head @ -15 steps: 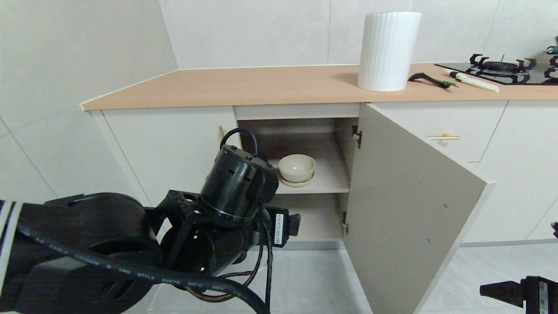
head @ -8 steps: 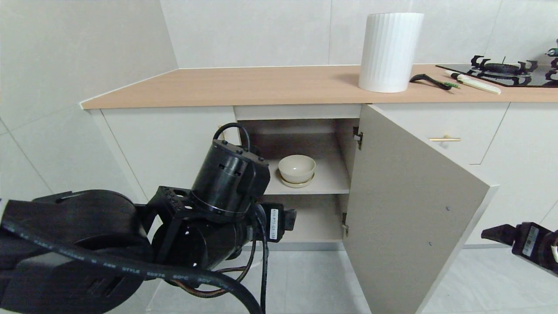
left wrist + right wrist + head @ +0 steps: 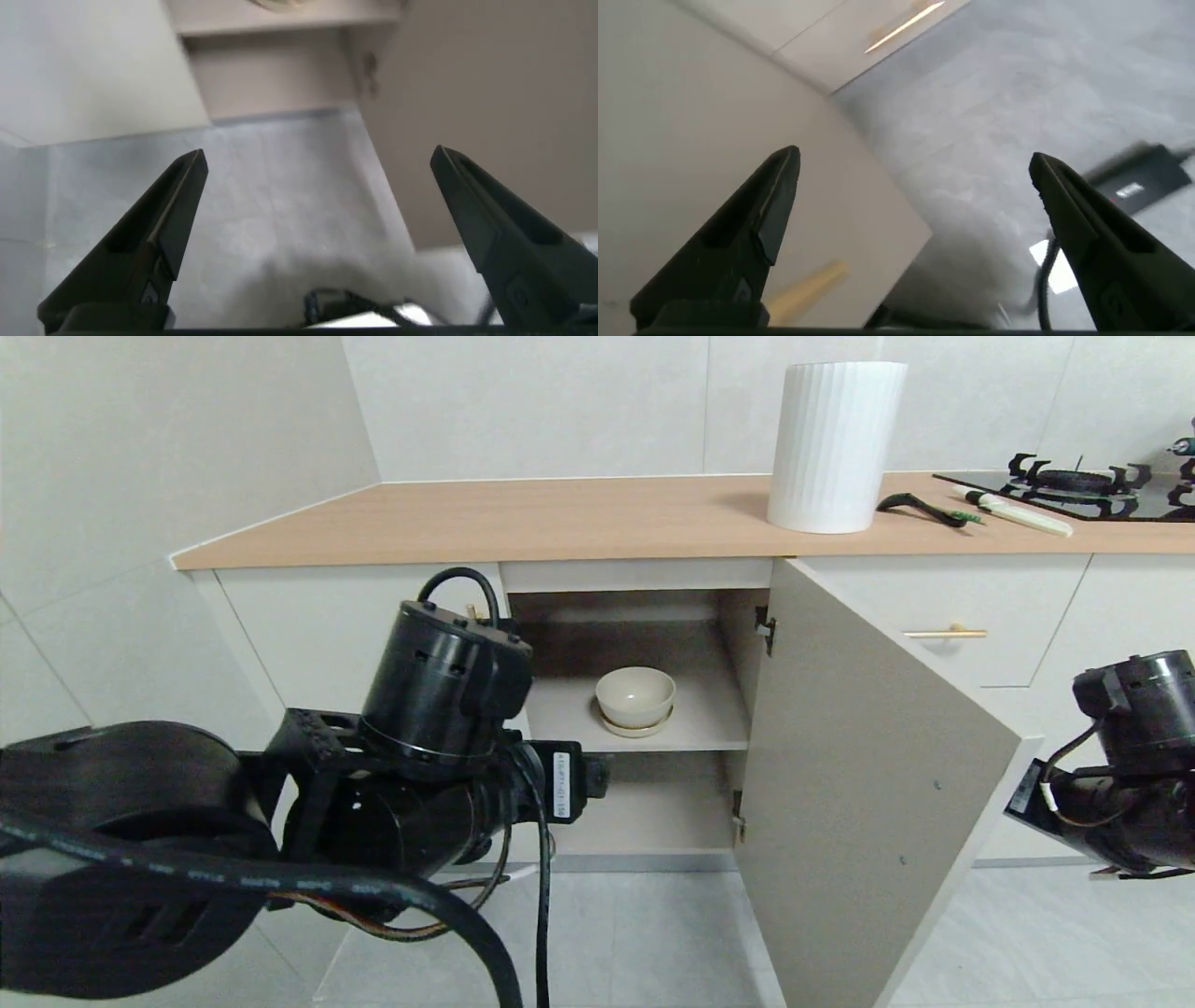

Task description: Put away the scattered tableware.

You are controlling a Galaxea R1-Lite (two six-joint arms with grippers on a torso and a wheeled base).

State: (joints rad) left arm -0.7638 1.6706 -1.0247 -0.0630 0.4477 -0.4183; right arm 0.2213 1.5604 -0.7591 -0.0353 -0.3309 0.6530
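left gripper (image 3: 318, 233): mine; fingers spread wide with nothing between them, over the grey floor (image 3: 672, 933) in front of the open cupboard.
right gripper (image 3: 915, 233): mine; fingers likewise wide apart and empty, close to the outer face of the cupboard door (image 3: 868, 784).
bowl (image 3: 635, 693): cream, upright, seated on the saucer, on the upper shelf (image 3: 709, 719) inside the cupboard.
saucer (image 3: 636, 728): cream, flat on the shelf under the bowl.
cupboard door: hinged on the right side, standing wide open.
countertop (image 3: 523, 518): wood-toned, running above the cupboard.
canister (image 3: 834, 446): white, ribbed, upright on the countertop above the door's hinge side.
black utensil (image 3: 920, 507): lying on the countertop just beside the canister.
white-handled tool (image 3: 1013, 511): lying between the black utensil and the hob (image 3: 1074, 485).
drawer handle (image 3: 945, 634): brass bar on the drawer front beyond the door.
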